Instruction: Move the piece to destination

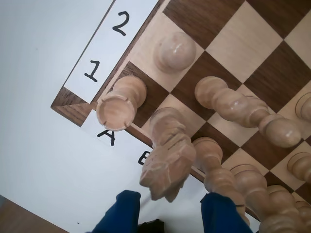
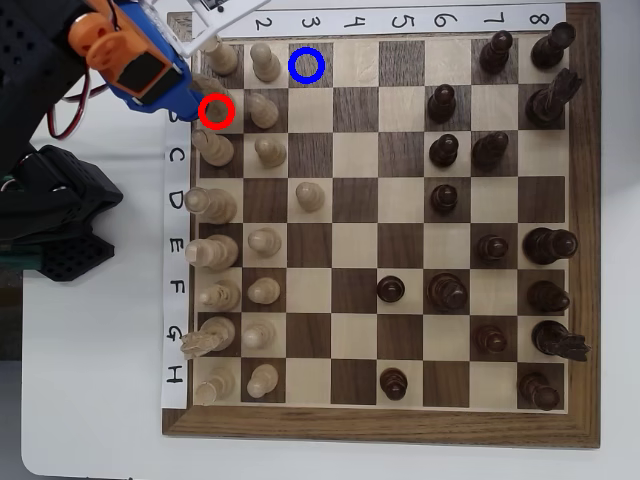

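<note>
Cream knight [image 1: 167, 158] stands low in the wrist view, just above the gap between the open, empty blue jaws.

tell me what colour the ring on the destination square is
Blue: a thin blue ring on a dark square near the board's top edge, clearest in the overhead view.

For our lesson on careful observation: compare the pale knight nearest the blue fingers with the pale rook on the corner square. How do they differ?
The knight has a jagged carved horse head; the rook has a round, notched, hollow top. In the wrist view the knight sits between the blue fingers; the rook stands clear of them, by the board corner. In the overhead view a red ring marks the knight's square; the rook's is unmarked. Both are pale wood.
</note>
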